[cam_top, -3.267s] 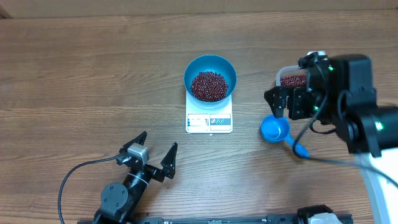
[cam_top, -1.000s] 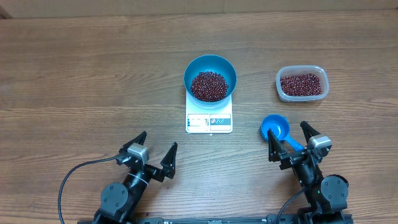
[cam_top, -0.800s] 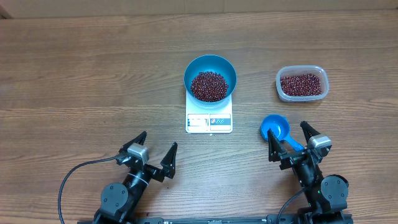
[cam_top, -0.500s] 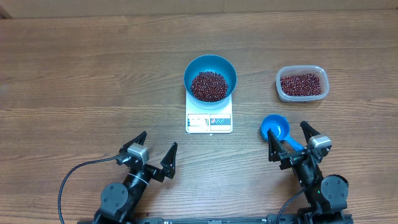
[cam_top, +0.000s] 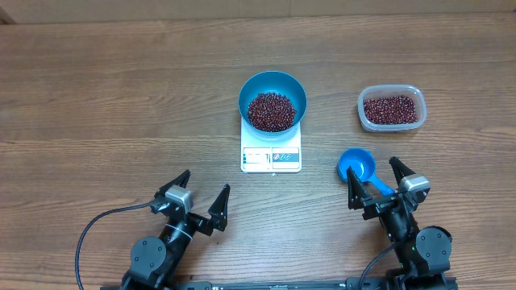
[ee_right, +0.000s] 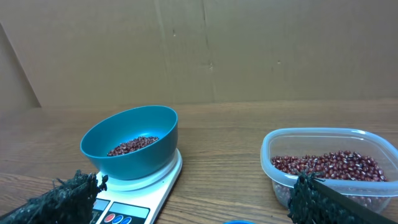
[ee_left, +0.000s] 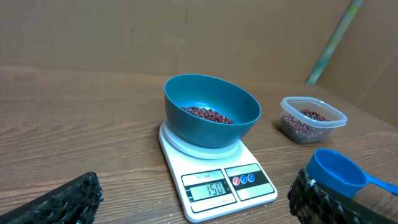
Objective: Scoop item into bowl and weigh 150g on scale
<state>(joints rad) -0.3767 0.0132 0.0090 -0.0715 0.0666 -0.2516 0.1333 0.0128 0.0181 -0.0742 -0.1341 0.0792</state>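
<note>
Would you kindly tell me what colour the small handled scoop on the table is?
The scoop is bright blue, seen best in the overhead view.

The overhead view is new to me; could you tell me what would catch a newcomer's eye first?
The blue bowl of red beans, standing on the white scale at the middle of the table, draws the eye first. To its right sit a clear tub holding more beans and, nearer the front edge, an empty blue scoop.

Soft, even light comes from above. Shadows are small and pale. The overhead view is sharp (the wrist views look dimmer, fuzzy at the bottom).
</note>
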